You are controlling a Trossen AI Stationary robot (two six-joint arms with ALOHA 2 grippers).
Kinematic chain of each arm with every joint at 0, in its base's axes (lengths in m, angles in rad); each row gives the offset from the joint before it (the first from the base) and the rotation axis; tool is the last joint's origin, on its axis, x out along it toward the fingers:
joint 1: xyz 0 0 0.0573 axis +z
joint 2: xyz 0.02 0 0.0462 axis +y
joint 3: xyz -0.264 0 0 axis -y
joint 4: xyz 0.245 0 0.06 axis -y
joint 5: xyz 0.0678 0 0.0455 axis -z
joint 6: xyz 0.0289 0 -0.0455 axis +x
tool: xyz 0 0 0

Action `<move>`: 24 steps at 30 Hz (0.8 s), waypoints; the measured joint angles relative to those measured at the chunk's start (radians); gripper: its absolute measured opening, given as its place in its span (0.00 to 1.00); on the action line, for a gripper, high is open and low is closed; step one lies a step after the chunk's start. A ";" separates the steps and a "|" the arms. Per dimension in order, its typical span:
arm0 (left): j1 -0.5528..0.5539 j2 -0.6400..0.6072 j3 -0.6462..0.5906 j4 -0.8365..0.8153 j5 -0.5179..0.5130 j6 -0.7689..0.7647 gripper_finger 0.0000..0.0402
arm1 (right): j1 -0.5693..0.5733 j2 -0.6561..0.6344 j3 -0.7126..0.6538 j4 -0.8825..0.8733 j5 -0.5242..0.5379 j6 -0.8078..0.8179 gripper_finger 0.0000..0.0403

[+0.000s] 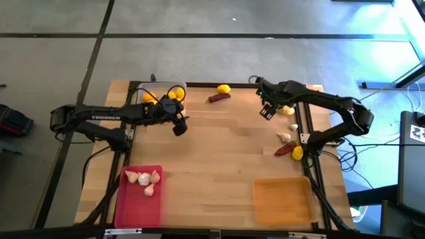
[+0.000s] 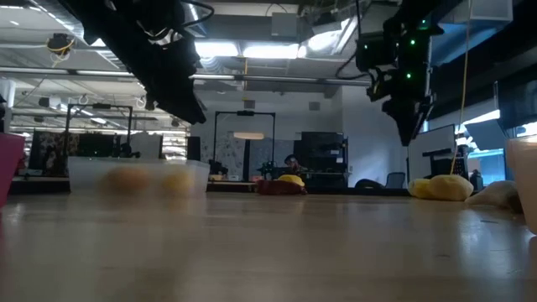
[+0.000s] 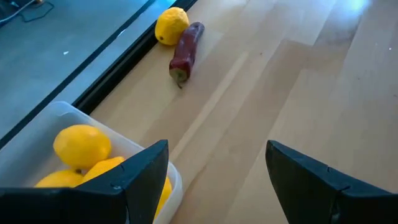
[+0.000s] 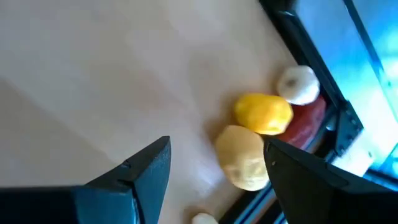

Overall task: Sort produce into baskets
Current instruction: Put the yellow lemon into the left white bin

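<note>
While open, left claw [image 1: 179, 125] beside clear basket [image 1: 141, 91]

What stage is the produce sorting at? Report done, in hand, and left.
Done: yellow lemons lie in the clear plastic tray and whitish garlic bulbs in the pink-red tray. In hand: nothing; the left claw and the right claw are both open and empty above the table. Left: the orange tray is empty; a lemon, a dark red chili and a right-edge cluster remain loose.
</note>
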 joint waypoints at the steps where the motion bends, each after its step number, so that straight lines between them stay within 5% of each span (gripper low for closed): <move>1: 0.000 0.000 0.000 0.000 0.000 0.000 0.66 | -0.021 0.000 0.000 -0.002 0.000 0.000 0.62; 10: 0.000 0.000 0.000 0.000 0.000 -0.005 0.66 | -0.146 0.000 0.000 -0.011 -0.077 0.000 0.63; 24: 0.000 0.000 0.000 -0.001 0.000 -0.002 0.66 | -0.207 0.121 -0.002 -0.057 -0.086 0.000 0.84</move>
